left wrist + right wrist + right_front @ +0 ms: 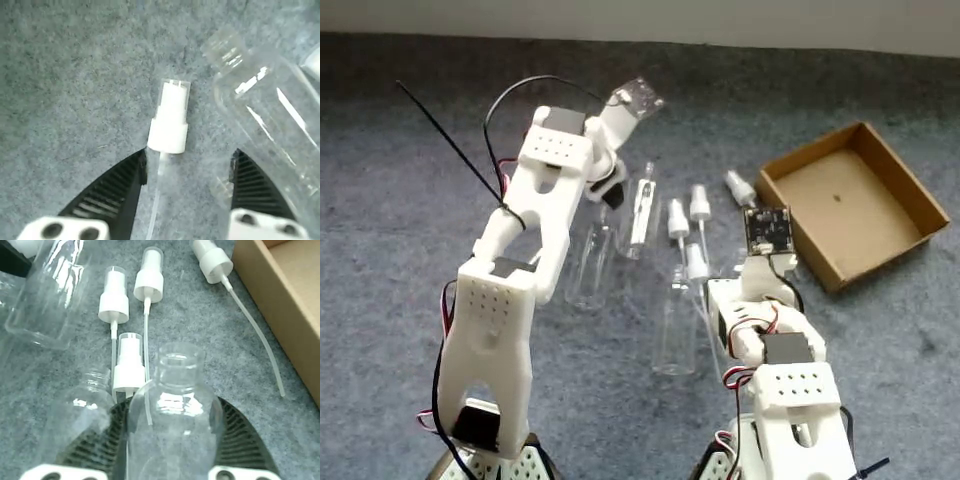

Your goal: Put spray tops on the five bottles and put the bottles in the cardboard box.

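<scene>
My left gripper (189, 165) hangs open just above the carpet, its black fingers on either side of the thin tube of a white spray top (169, 122) with a clear cap. An uncapped clear bottle (265, 110) lies right beside that top. In the high view this left gripper (612, 190) sits next to that bottle (642, 205). My right gripper (171, 407) is shut on another uncapped clear bottle (175, 370), neck pointing away. Three loose spray tops (114, 302) lie just beyond it. The cardboard box (840, 200) stands empty at the right.
A fourth spray top (212, 260) with a long tube lies by the box wall (280, 300). More clear bottles lie on the grey carpet: one (678, 325) between the arms and a pair (590, 265) under the left arm.
</scene>
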You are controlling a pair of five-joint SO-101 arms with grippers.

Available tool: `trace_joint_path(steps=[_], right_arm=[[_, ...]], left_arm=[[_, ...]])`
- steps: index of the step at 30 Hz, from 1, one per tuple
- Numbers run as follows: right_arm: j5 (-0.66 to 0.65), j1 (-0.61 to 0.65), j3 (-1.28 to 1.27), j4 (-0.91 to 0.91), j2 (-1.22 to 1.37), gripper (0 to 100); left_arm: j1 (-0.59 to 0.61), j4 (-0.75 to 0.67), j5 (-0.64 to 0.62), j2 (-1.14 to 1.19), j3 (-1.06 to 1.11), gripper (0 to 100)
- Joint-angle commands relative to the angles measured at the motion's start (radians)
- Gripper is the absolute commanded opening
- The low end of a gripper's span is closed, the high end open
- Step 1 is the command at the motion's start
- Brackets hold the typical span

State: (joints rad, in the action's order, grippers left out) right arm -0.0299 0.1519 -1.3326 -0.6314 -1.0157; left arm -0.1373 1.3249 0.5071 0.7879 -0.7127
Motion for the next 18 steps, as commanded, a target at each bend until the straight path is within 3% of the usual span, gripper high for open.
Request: trace_joint_path(steps=[1,5,11,18], right_arm=[[0.000,0.010,0.013,0.025,-0.024,14.9],[0.000,0.010,0.013,0.025,-0.024,14.9],[0.000,0.010,0.013,0.025,-0.024,14.9],[0.000,0.010,0.013,0.025,-0.024,14.9]], left_arm=[[-0.013,-0.012,0.011,-0.019,-0.013,24],[-0.012,-0.101,0.011,-0.018,-0.005,22],[-0.036,-0.114,0.012,0.038,-0.012,8],[-0.042,-0.176,0.011,0.085,-0.012,11]])
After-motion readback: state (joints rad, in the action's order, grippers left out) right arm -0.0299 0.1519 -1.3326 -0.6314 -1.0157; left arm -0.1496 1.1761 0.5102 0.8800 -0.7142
